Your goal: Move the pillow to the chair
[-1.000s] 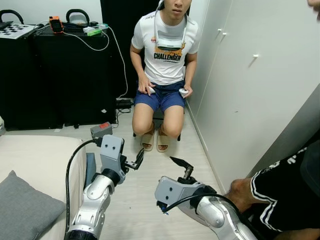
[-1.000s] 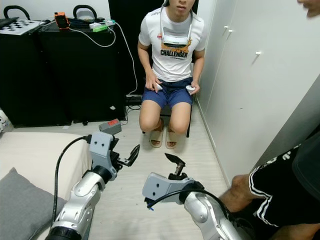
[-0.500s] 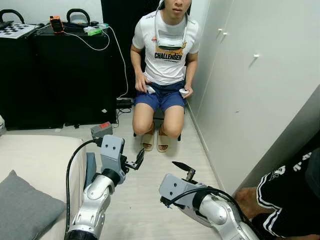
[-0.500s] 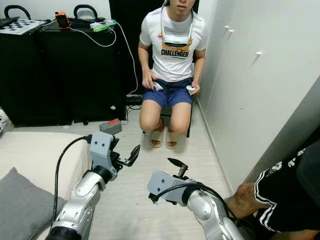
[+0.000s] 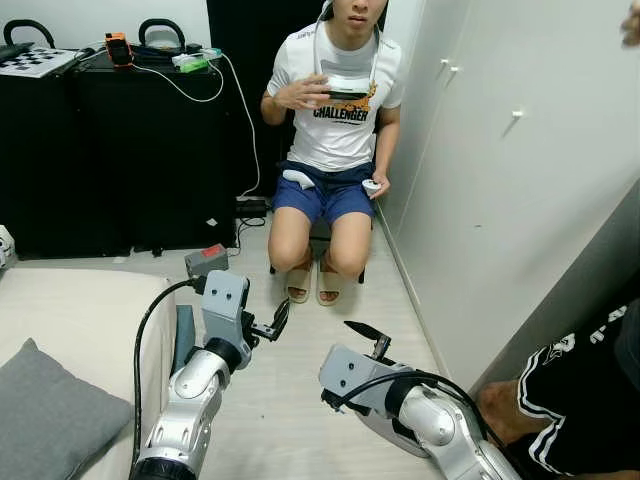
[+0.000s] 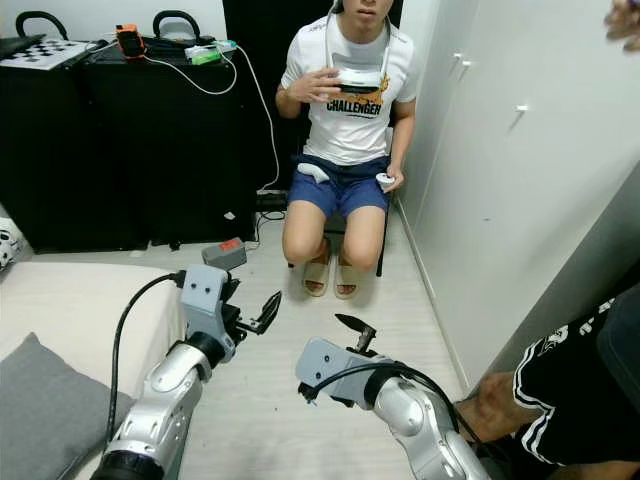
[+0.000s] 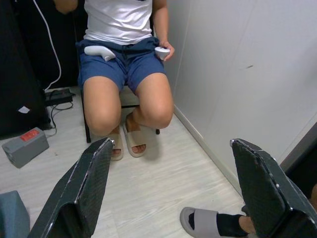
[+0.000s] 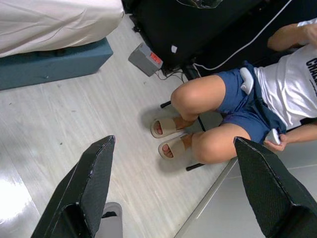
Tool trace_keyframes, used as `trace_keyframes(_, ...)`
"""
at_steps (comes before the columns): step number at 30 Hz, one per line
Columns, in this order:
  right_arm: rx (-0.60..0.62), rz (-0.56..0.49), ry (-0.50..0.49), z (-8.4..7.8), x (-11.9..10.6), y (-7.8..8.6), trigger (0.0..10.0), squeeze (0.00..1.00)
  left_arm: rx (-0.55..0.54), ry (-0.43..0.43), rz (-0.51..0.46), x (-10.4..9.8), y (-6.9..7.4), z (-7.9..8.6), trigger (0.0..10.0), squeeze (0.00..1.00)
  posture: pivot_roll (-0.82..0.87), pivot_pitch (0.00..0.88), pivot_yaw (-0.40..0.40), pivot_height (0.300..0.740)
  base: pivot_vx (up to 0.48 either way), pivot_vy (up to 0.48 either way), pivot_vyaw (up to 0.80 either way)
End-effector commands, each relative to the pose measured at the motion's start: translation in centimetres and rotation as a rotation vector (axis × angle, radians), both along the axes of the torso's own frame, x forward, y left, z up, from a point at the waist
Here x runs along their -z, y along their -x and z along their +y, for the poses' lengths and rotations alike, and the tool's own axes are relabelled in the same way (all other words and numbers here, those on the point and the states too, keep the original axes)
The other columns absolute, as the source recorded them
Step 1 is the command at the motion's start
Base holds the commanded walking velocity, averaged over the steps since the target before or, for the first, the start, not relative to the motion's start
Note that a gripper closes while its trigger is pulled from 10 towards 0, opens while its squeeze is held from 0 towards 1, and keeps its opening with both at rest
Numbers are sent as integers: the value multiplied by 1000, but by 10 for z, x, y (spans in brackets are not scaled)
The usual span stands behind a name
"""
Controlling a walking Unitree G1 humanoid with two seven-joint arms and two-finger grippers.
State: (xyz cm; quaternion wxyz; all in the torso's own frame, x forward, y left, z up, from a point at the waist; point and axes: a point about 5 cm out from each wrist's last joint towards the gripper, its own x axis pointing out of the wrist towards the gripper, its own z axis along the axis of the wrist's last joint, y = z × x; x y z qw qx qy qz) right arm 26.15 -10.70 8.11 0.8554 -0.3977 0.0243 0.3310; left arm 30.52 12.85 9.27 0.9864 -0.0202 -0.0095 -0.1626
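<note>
Lying on bed point(image 5: 70, 320), pillow point(image 5: 50, 425) well left of both jaws.

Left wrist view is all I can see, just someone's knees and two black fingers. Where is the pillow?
Observer: The grey pillow lies on the bed, at the robot's left side, and nothing is touching it.
Operator: Is my other arm holding anything?
Observer: No. The right gripper hangs over the bare floor with its fingers apart and nothing between them.
Operator: Is the chair free for the pillow?
Observer: The chair I can see has a person sitting on it, straight ahead by the white wall.
</note>
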Motion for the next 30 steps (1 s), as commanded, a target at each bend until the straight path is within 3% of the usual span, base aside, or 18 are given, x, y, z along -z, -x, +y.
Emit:
trace_keyframes(1,-6,27,7,1,5,0,10000,0,7,8,29,4,-1,-1,10000,0,-19,0,-27,740,0,0,0)
trace_keyframes(22,-15,1,14,3,-1,-11,10000,0,25,1,10,-2,-13,-4,10000,0,4,0,-34,740,0,0,0)
trace_keyframes(30,-28,-42,24,5,-9,-20,10000,0,17,54,22,-8,-24,-3,10000,0,-2,0,-30,740,0,0,0)
